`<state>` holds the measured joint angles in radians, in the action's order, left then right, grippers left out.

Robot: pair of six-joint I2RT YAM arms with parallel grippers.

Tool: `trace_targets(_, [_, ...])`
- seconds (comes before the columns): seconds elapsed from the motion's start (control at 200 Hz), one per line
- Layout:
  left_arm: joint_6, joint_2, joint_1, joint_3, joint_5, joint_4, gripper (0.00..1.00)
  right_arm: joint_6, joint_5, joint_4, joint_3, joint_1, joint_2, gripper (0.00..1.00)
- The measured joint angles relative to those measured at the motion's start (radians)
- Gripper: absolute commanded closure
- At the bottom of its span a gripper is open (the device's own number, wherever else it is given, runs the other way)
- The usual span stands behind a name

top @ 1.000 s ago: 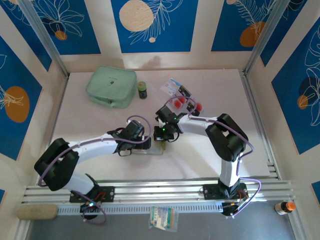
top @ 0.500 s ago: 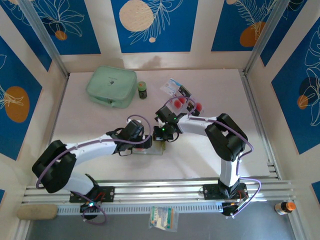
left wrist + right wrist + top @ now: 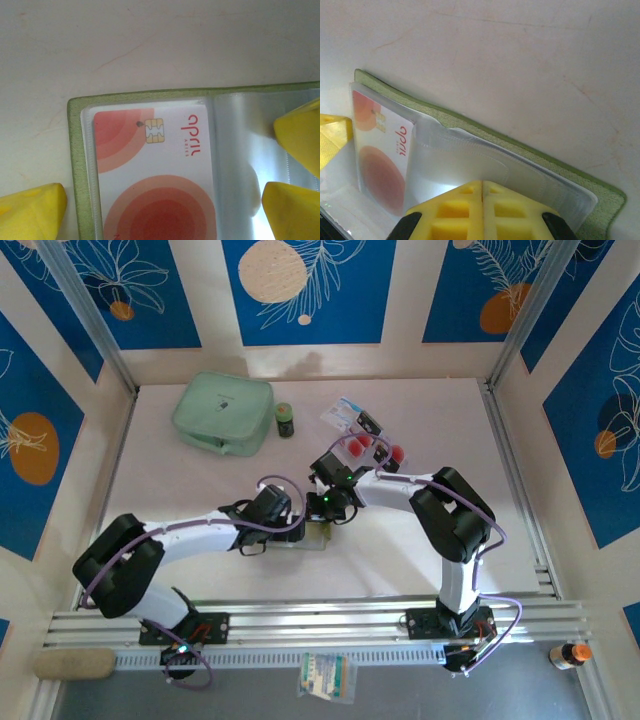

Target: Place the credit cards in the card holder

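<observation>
Card holder (image 3: 75, 165): olive-green fabric, round-cornered, laid open on the pale table (image 3: 150, 45) between both grippers.
One white credit card (image 3: 155, 170) with red discs and a chip is lodged in a clear plastic sleeve (image 3: 470, 160). The left gripper (image 3: 160, 200) is spread wide over it, and the right gripper (image 3: 482, 197) is closed at the sleeve.

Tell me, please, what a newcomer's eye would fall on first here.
First, the red-circled credit card in a clear sleeve of the open green card holder, mid-table. The bright yellow left fingers stand wide apart around it; the right fingers are shut over the holder.
</observation>
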<state>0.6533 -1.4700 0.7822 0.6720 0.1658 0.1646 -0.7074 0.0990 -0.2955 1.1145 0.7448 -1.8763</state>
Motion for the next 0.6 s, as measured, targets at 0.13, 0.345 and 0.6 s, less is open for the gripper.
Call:
trace_targets(0.13, [0.0,0.0,0.0,-0.002,0.008,-0.001,0.0,0.0,0.0,0.0,0.0,0.0,0.0,0.96])
trace_targets(0.345, [0.004,0.003,0.0,-0.012,0.021,0.0,0.0,-0.02,-0.003,0.006,-0.006,-0.011,0.016,0.71])
trace_targets(0.6, [0.004,0.03,0.001,-0.015,0.037,0.0,0.0,-0.045,-0.002,0.032,-0.04,-0.023,0.05,0.63])
